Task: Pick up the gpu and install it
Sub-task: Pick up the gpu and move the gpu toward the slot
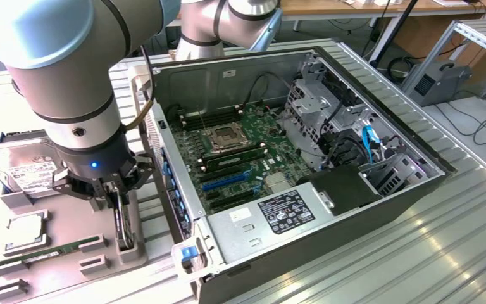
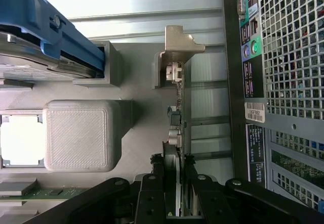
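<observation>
Clearance around the gpu (image 1: 123, 223) is what you should watch. It stands on its long edge in a narrow slot of the gray tray (image 1: 61, 285), and your gripper (image 1: 112, 201) is clamped on it from above, one black finger (image 2: 152, 191) pressed to each face. In the wrist view the card runs edge-on away from the fingers to its silver bracket (image 2: 178, 44), which sits against a notched post at the tray's edge. On one side of the card you have bare tray floor up to a square block (image 2: 78, 135). On the other side only a thin strip of ribbed table (image 2: 207, 102) separates it from the case (image 1: 336, 247), whose rear panel runs parallel and close. In the exterior view the case lies open to the right of the tray, with the motherboard (image 1: 235, 149) facing up and one long blue slot (image 1: 226, 180) bare. Count on the tray: one gpu, one hard drive (image 1: 23, 168) toward the exterior view's upper left, one CPU (image 1: 25, 229) below it, and one RAM stick (image 1: 40, 255) standing on its edge in holders lower down. You have one arm, one gripper and one case.
</observation>
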Controlling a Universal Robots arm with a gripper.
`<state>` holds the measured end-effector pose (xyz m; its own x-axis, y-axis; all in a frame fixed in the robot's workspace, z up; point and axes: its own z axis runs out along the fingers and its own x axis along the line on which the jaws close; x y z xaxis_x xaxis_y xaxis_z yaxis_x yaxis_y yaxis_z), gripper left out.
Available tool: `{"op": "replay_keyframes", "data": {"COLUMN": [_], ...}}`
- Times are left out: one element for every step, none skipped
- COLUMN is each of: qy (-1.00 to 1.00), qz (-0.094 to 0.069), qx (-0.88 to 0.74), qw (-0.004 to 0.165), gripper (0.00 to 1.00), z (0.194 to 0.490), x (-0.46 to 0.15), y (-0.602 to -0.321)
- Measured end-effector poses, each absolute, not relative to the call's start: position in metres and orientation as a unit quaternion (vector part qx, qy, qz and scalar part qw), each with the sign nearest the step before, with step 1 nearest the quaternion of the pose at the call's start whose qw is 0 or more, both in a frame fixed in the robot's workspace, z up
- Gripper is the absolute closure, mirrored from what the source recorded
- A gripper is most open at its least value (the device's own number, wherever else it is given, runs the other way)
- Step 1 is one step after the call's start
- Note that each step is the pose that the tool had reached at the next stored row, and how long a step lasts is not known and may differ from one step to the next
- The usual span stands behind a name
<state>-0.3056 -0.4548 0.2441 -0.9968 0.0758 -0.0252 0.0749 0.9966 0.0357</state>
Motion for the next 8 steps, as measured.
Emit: {"op": "replay_keyframes", "data": {"qy": [0.999,0.999,0.999,0.999,0.999,0.999,0.999,0.999], "qz": [0.017,0.017,0.017,0.017,0.017,0.017,0.017,0.017], "qx": [0.038,0.038,0.038,0.038,0.038,0.038,0.038,0.038], "qw": [0.013,0.013,0.013,0.013,0.013,0.013,0.013,0.013], "gripper": [0.74,0.74,0.74,0.74,0.74,0.74,0.74,0.74], "z": [0.2443,0.2445,0.2453,0.2467,0.2469,0.2471,0.2473,0.2474], "x": [-0.3056,-0.3057,-0.3056,-0.3056,-0.3056,-0.3056,-0.3056,-0.3056], "y": [-0.4548,-0.4548,-0.4548,-0.4548,-0.4548,-0.4548,-0.4548,-0.4548]}}
